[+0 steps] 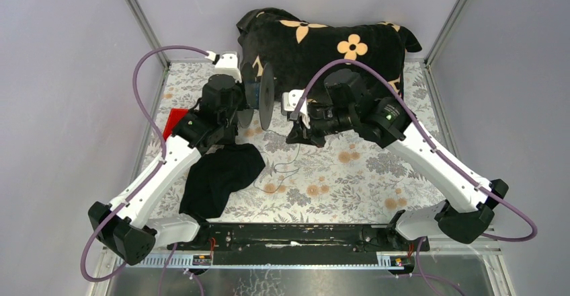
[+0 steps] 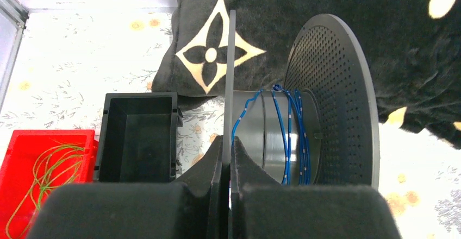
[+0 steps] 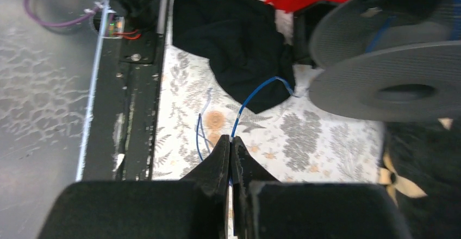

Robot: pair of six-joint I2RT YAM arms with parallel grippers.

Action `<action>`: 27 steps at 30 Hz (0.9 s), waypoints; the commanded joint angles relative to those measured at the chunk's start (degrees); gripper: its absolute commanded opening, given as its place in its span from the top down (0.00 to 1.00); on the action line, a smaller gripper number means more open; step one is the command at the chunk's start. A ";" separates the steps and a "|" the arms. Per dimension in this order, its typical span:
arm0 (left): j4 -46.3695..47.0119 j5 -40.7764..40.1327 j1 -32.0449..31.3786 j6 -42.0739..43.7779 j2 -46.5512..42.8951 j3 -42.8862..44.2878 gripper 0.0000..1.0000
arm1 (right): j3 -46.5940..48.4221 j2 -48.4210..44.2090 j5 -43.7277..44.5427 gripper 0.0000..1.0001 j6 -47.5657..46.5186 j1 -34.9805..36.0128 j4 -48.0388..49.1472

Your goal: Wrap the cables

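A black spool (image 1: 264,95) is held on edge in the air above the table. My left gripper (image 2: 227,140) is shut on one thin flange (image 2: 230,76) of this spool. Thin blue cable (image 2: 289,136) is wound in several turns on the grey hub (image 2: 266,133), beside the perforated flange (image 2: 331,98). My right gripper (image 3: 231,140) is shut on the blue cable (image 3: 251,99), which arcs from the fingertips toward the spool (image 3: 391,81). Loose cable (image 3: 202,136) lies on the table below; it also shows in the top view (image 1: 286,169).
A black pillow with tan flowers (image 1: 322,44) lies at the back. A black cloth (image 1: 218,175) lies front left. A red bin (image 2: 43,165) holds yellow-green strands beside an empty black bin (image 2: 138,136). A black rail (image 1: 289,234) runs along the near edge.
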 commanded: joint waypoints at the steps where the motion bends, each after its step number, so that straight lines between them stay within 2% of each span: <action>1: 9.03 -2.24 -1.40 5.68 -2.83 -1.43 1.00 | 4.78 -1.26 9.94 1.00 0.55 0.11 -0.88; 16: 10.09 1.59 -5.24 12.27 -4.36 -6.03 1.00 | 10.44 -1.28 21.55 1.00 -0.46 0.06 -0.53; 27: 9.70 7.95 -6.16 13.28 -5.79 -8.24 1.00 | 13.48 0.51 29.67 1.00 -1.66 0.11 1.14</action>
